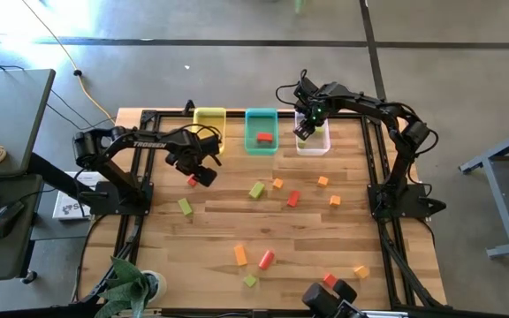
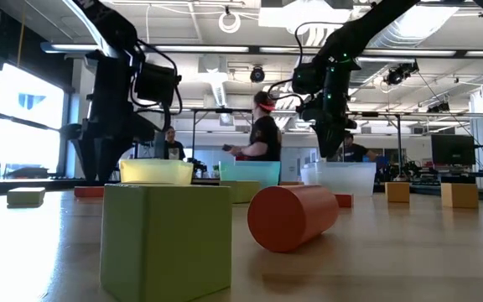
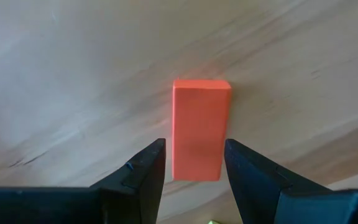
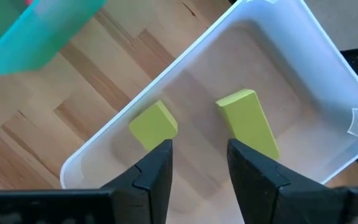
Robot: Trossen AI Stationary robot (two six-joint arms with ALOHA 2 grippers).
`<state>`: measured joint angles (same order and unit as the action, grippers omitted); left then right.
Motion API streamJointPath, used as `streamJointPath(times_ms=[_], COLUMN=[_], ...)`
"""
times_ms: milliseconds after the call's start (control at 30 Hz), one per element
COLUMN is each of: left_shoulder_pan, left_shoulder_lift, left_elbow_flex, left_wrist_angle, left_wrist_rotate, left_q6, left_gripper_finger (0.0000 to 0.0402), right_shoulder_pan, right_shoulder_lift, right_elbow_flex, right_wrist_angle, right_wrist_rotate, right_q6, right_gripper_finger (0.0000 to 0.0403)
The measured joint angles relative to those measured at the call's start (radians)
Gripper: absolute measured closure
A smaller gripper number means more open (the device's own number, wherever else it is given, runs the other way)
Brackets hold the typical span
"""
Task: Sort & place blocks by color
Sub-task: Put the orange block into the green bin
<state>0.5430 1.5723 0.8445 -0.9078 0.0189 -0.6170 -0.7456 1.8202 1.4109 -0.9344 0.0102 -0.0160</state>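
Red bar block (image 3: 201, 129): flat on table, long axis running straight between parted, empty left gripper (image 3: 194, 163) fingers, 12 o'clock ahead. Right gripper (image 4: 199, 163): parted, empty, above clear bin (image 4: 303, 37).

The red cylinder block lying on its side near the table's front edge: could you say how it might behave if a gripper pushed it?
The red cylinder block lies on its curved side, so it would probably roll. It looks solid and stiff, likely keeping its shape when squeezed.
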Motion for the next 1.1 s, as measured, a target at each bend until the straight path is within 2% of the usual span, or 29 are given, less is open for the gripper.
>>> streamJointPath(times_ms=[433,633,767,967,1100], left_shoulder_pan=[0.0,-0.001,-0.001,-0.007,-0.021], left_shoulder_lift=[0.001,0.0,0.0,-0.003,0.002], left_elbow_flex=[-0.08,-0.083,-0.083,-0.08,-0.051], left_wrist_angle=[0.107,0.114,0.123,0.123,0.123], left_wrist_rotate=[0.026,-0.006,-0.01,-0.008,-0.005], left_q6=[0.01,0.019,0.045,0.09,0.123], left_gripper_finger=[0.0247,0.0251,0.0282,0.0371,0.0373], right_shoulder_pan=[0.0,0.001,0.003,0.003,0.014], right_shoulder_lift=[0.0,0.0,0.0,0.0,0.001], right_elbow_flex=[0.0,0.0,0.0,0.002,0.031], right_wrist_angle=[-0.013,-0.013,-0.018,-0.029,-0.042], right_wrist_rotate=[-0.008,-0.027,-0.053,-0.072,-0.071], right_q6=[0.039,0.069,0.072,0.095,0.095], right_gripper_finger=[0.0263,0.0263,0.0263,0.0263,0.0263])
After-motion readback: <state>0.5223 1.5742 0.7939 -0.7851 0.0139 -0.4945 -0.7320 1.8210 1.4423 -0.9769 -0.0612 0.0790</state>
